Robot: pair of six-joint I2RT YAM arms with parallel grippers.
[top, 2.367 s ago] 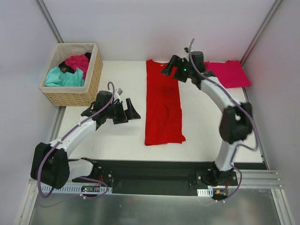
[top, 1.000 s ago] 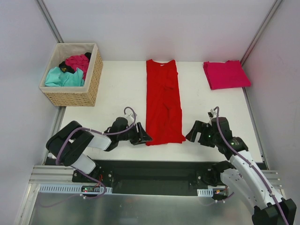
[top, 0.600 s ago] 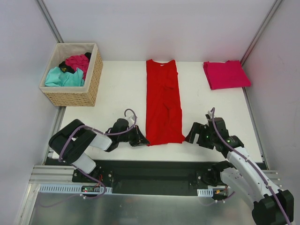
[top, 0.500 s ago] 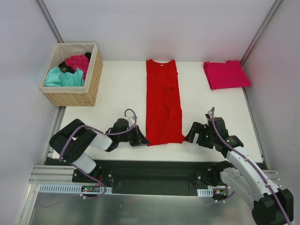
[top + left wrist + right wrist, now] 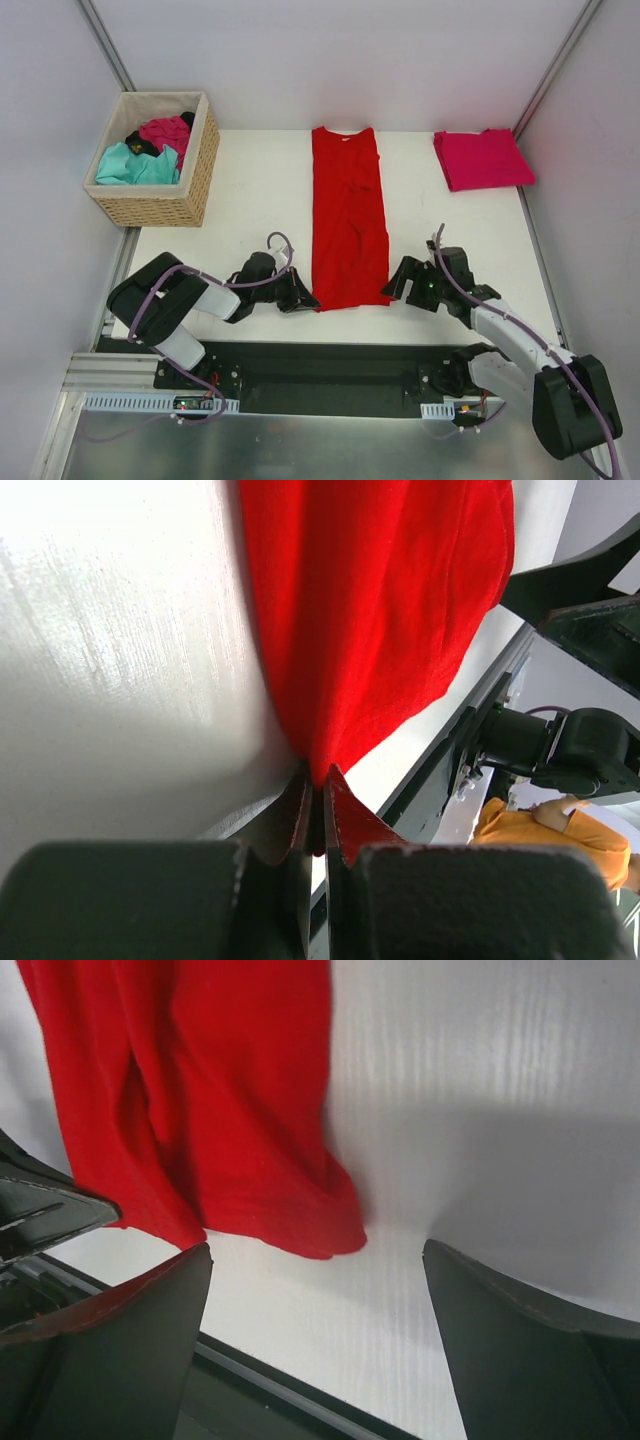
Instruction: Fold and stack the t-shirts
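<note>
The bright red shirt [image 5: 348, 215] lies folded into a long strip in the middle of the counter [image 5: 255, 200]. Its length runs from near to far, with the collar at the far end. The left claw [image 5: 306, 298] is clamped on its near left corner. The right claw [image 5: 398, 285] gapes wide just beside the near right corner. A folded crimson shirt [image 5: 483, 158] sits far right, and a basket [image 5: 197, 165] of shirts far left.

The red t-shirt [image 5: 348, 220] is a plain bright red against the white table [image 5: 250, 200], and the crimson t-shirt [image 5: 483, 158] is a plain pinkish crimson. The wicker basket [image 5: 198, 170] is tan with a woven pattern, holding a teal shirt [image 5: 135, 165], a magenta shirt [image 5: 165, 130] and a black shirt [image 5: 137, 143].
</note>
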